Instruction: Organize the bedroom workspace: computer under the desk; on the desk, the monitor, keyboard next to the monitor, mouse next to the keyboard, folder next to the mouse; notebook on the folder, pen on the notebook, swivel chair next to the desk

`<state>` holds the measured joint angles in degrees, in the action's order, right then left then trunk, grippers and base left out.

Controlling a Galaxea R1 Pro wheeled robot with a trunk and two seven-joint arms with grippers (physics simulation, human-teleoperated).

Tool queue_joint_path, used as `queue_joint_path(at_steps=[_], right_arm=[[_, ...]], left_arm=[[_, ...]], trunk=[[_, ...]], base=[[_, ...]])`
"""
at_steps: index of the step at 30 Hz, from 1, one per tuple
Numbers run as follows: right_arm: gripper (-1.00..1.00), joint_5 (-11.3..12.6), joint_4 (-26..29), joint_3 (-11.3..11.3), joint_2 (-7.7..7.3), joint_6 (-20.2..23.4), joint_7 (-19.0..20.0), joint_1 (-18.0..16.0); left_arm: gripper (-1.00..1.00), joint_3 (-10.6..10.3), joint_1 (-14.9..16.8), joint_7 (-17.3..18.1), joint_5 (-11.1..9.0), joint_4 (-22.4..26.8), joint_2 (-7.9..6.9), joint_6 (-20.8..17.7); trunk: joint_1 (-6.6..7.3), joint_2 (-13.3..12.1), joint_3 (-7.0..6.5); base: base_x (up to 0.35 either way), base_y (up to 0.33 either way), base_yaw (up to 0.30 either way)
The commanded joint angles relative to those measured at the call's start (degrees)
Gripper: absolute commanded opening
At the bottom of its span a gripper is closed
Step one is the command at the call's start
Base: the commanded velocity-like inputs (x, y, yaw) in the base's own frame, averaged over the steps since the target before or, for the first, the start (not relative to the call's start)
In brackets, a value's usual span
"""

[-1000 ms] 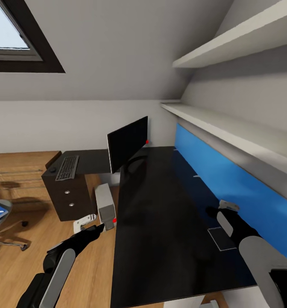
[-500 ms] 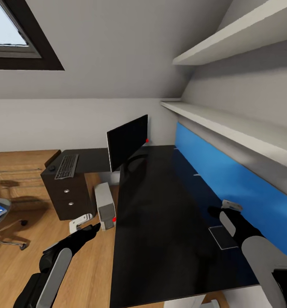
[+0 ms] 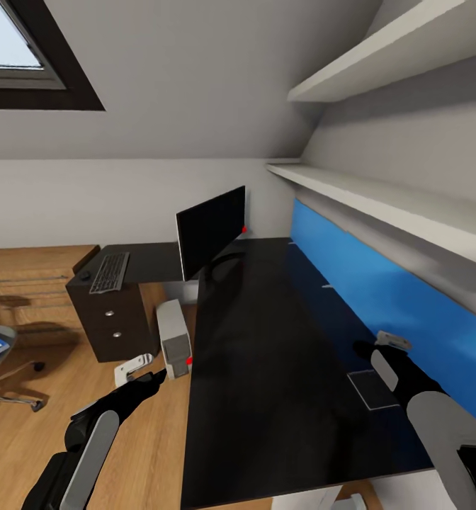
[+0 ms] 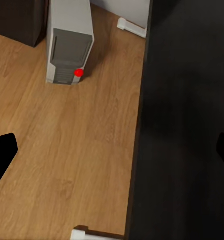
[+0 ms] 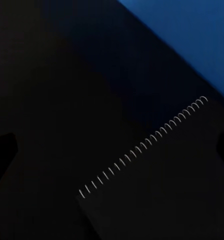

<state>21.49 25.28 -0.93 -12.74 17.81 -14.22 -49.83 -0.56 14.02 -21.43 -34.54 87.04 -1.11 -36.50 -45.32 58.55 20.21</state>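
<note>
**Notebook Lying Flat Under Your Right Gripper**

You are hovering your right gripper, jaws spread wide and empty, over the thin dark spiral-bound notebook lying flat on the glossy black desk, just beside the blue wall panel. Its coil edge is running across the desk's width, toward the blue wall panel. Your left gripper, also wide open, is hanging near the light grey tower computer.

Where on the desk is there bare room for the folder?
The desk is bare from the monitor down to the notebook, the blue wall panel bordering one side. The short wing is crowded: keyboard and mouse sit there.
</note>
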Motion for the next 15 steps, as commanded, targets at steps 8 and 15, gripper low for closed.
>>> queue_joint_path(at_steps=[8, 15], right_arm=[[1.00, 0.4, 0.1, 0.0, -0.01, 0.0, -0.3, 0.0], [1.00, 0.4, 0.1, 0.0, -0.01, 0.0, -0.3, 0.0]], left_arm=[[1.00, 0.8, 0.0, -0.5, -0.6, 0.1, -0.02, -0.1], [1.00, 2.6, 0.0, -0.5, -0.6, 0.0, 0.05, -0.1]], trunk=[[-1.77, 3.3, 1.71], [-3.31, 6.1, 3.14]], base=[[0.000, 0.000, 0.000], [0.000, 0.000, 0.000]])
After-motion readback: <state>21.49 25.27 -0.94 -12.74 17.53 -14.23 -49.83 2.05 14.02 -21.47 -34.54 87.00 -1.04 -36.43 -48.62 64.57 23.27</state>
